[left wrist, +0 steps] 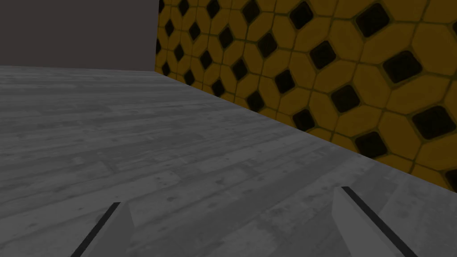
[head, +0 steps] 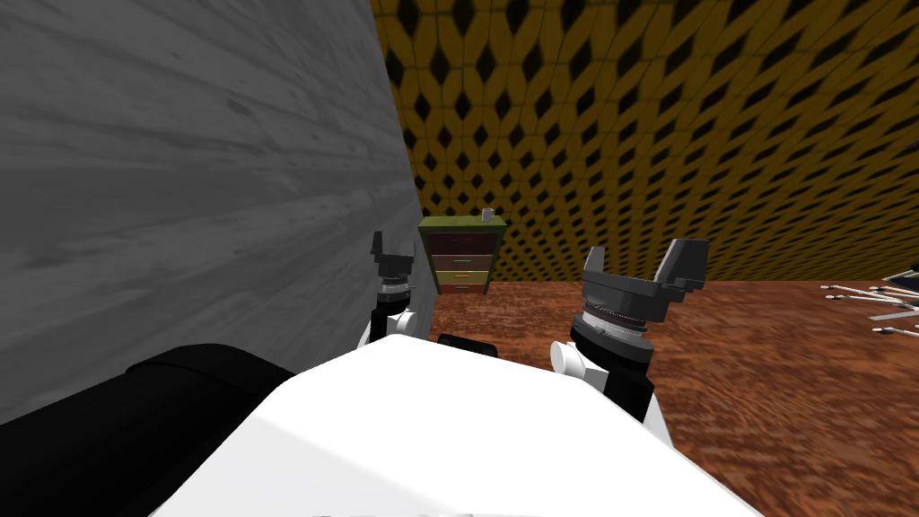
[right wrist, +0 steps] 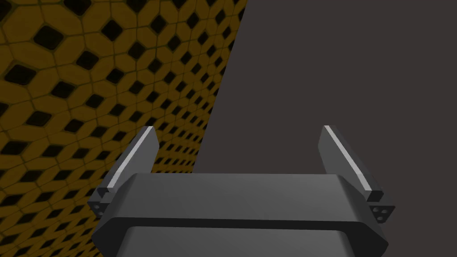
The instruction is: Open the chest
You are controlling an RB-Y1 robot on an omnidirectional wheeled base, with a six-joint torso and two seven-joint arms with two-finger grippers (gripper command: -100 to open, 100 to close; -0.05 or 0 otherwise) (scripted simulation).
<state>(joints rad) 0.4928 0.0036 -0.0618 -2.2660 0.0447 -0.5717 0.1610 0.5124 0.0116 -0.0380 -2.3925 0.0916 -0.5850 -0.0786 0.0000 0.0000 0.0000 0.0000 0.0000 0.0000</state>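
Note:
A chest of drawers (head: 463,256) with an olive-green frame and several brown drawer fronts stands far off in the corner, where the grey wall meets the yellow patterned wall. A small grey cup (head: 486,214) rests on its top. Raised in front of me, my left gripper (head: 388,256) hangs well short of the chest, just left of it in the head view. Its fingers (left wrist: 120,227) stand wide apart, so it is open. My right gripper (head: 644,260) is up at the right, also open and empty, its fingers (right wrist: 138,156) spread wide.
A grey plank wall (head: 179,179) runs close along my left side. The yellow wall with black diamonds (head: 673,135) spans the back. Reddish-brown floor (head: 763,359) stretches between me and the chest. Thin white rods (head: 875,301) lie at the far right.

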